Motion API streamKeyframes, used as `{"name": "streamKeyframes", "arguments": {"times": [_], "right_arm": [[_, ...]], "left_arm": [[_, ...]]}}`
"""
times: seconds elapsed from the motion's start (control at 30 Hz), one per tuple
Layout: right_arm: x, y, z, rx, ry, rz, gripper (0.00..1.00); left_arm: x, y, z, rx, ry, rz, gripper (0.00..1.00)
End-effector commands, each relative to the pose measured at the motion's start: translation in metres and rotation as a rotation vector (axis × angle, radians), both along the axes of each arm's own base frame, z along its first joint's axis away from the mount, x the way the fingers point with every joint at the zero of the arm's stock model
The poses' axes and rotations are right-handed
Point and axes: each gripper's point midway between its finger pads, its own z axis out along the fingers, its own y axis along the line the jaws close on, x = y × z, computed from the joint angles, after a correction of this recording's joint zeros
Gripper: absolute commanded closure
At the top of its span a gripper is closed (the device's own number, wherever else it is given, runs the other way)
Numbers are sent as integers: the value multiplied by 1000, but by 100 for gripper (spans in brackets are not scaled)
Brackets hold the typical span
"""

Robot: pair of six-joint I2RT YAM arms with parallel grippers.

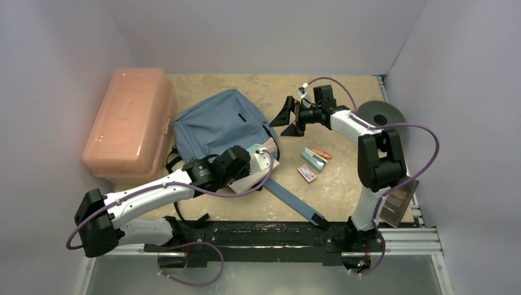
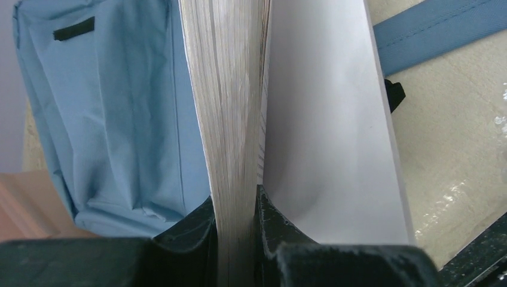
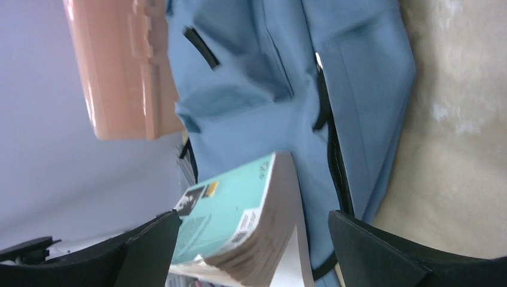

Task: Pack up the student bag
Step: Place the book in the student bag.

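The student bag (image 1: 218, 126) is a blue-grey backpack lying flat at the table's middle, its black zipper (image 3: 332, 156) running down its right side. My left gripper (image 1: 257, 161) is shut on a thick paperback book (image 1: 255, 172) with a teal cover, held at the bag's near right corner. In the left wrist view the page block (image 2: 233, 119) stands pinched between the black fingers (image 2: 190, 230), with the bag (image 2: 107, 119) to its left. My right gripper (image 1: 290, 118) hangs open just right of the bag, nothing between its fingers. Its camera looks past the book (image 3: 239, 215) at the bag (image 3: 269, 89).
A salmon-pink plastic box (image 1: 129, 123) stands left of the bag. Right of the book lie an orange item (image 1: 322, 153), a small teal one (image 1: 313, 161) and a red-white card (image 1: 306, 174). A bag strap (image 1: 295, 200) trails toward the arm bases. A black disc (image 1: 382, 114) and a dark book (image 1: 399, 200) sit at the right edge.
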Motion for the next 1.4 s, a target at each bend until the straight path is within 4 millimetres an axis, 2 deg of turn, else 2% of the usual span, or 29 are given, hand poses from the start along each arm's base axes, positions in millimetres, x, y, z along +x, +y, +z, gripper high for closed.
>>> {"name": "streamKeyframes", "arguments": {"times": [0.0,0.1,0.2,0.23,0.3,0.37,0.47,0.53,0.7,0.8,0.87,1.03,1.13,1.3,1.33,1.37], "right_arm": [[-25,-5,-3,1,-9,26,1],[-42,-19,-18,-84,16,-35,1],[-59,-22,-26,-77,58,-24,1],[-64,-22,-29,-80,63,-21,1],[-67,-25,-28,-90,50,-25,1],[-68,-28,-29,-109,37,-30,1],[-68,-28,-28,-114,32,-28,2],[-69,-28,-29,-112,34,-29,2],[-72,-30,-31,-116,36,-28,2],[-76,-31,-34,-125,40,-23,2],[-79,-32,-38,-131,50,-23,2],[-80,-33,-40,-132,55,-33,3],[-79,-34,-38,-138,51,-40,3],[-79,-39,-42,-182,33,-51,3],[-78,-43,-44,-210,20,-59,4],[-77,-49,-49,-255,10,-73,4]], "left_arm": [[-6,-15,-3,-83,53,42,94],[-29,-29,-13,-139,186,-3,79],[-54,-45,-16,-208,331,-55,48],[-58,-47,-14,-212,362,-55,33],[-60,-51,-8,-231,392,-26,13],[-60,-56,-3,-225,383,-13,5],[-47,-62,0,-130,247,43,2],[-38,-64,-7,-33,182,86,2],[-30,-64,-31,115,163,186,2],[-27,-56,-44,216,127,221,1],[-27,-50,-50,273,103,240,4],[-29,-48,-45,316,42,249,24],[-32,-46,-41,315,29,245,44],[-34,-45,-22,269,17,232,61],[-35,-46,-18,255,23,223,69],[-35,-47,-14,240,24,217,73]]}}
